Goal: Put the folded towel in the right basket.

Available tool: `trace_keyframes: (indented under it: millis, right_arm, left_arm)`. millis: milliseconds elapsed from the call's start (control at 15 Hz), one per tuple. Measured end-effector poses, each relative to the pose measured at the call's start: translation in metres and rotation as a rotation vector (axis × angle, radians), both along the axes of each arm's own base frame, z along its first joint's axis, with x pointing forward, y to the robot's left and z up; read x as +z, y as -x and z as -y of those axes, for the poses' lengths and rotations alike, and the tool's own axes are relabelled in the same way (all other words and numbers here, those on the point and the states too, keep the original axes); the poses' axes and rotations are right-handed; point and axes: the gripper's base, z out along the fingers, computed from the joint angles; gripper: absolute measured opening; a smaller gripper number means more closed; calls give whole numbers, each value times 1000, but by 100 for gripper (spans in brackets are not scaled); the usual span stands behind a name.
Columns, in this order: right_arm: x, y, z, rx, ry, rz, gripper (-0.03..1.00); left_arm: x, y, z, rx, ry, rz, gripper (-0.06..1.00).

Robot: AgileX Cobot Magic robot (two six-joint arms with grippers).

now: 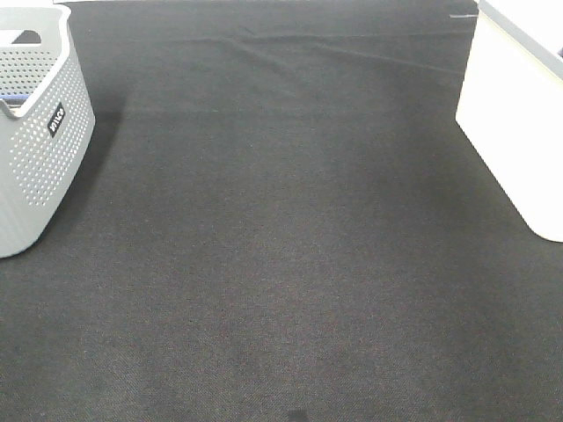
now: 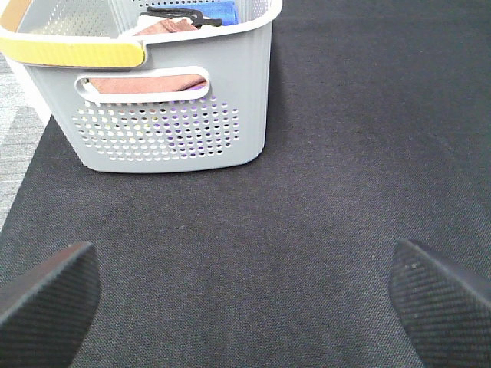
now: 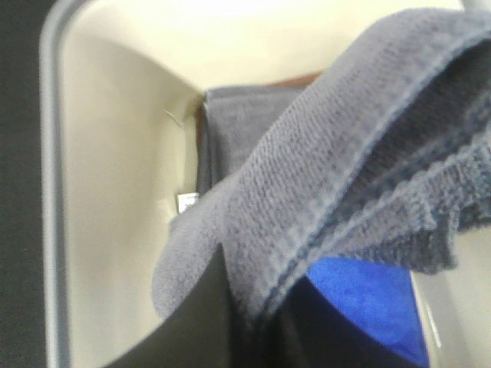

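In the right wrist view a grey-blue folded towel [image 3: 345, 153] hangs from my right gripper [image 3: 253, 326], whose dark finger [image 3: 203, 322] presses against its lower edge. It hangs inside the opening of the white right basket [image 3: 115, 192], above a grey towel [image 3: 245, 123] and a blue one [image 3: 368, 299] lying in it. In the exterior high view this basket [image 1: 515, 132] stands at the right edge, and neither gripper shows there. My left gripper [image 2: 245, 299] is open and empty over the black cloth, its fingers [image 2: 46, 299] wide apart.
A grey perforated basket [image 1: 44, 158] stands at the left edge. The left wrist view shows it [image 2: 169, 130] holding brown and blue towels, a short way ahead of the left gripper. A black cloth [image 1: 281, 264] covers the table between the baskets.
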Motion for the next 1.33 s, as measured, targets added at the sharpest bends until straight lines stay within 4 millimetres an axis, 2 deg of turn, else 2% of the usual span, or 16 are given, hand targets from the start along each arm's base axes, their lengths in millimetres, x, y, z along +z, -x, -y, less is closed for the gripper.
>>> trace_keyframes:
  millis: [200, 267, 400, 467, 533, 667, 800, 933, 1067, 1333]
  right_arm:
    - [-31, -10, 3, -22, -33, -76, 8]
    - [-39, -11, 4, -40, -41, -101, 13]
    - [-48, -12, 9, -95, -36, -133, 38]
    - [-48, -12, 9, -100, -36, -134, 56]
    - [-45, -11, 8, -100, -36, -129, 63]
    - [-43, -11, 7, -97, -50, -121, 66]
    - [-29, -8, -2, -72, -112, -77, 68]
    - [-3, -2, -29, -2, -128, -19, 69]
    - [16, 4, -65, 77, -73, 11, 69]
    - [63, 33, -131, 208, 3, 106, 69]
  left_arm:
    - [0, 0, 0, 0, 0, 0, 97]
    - [0, 0, 0, 0, 0, 0, 97]
    - [0, 0, 0, 0, 0, 0, 97]
    - [0, 0, 0, 0, 0, 0, 97]
    - [0, 0, 0, 0, 0, 0, 97]
    - [0, 0, 0, 0, 0, 0, 97]
    - [0, 0, 0, 0, 0, 0, 97]
    - [0, 0, 0, 0, 0, 0, 97]
    - [0, 0, 0, 0, 0, 0, 97]
    - [0, 0, 0, 0, 0, 0, 97]
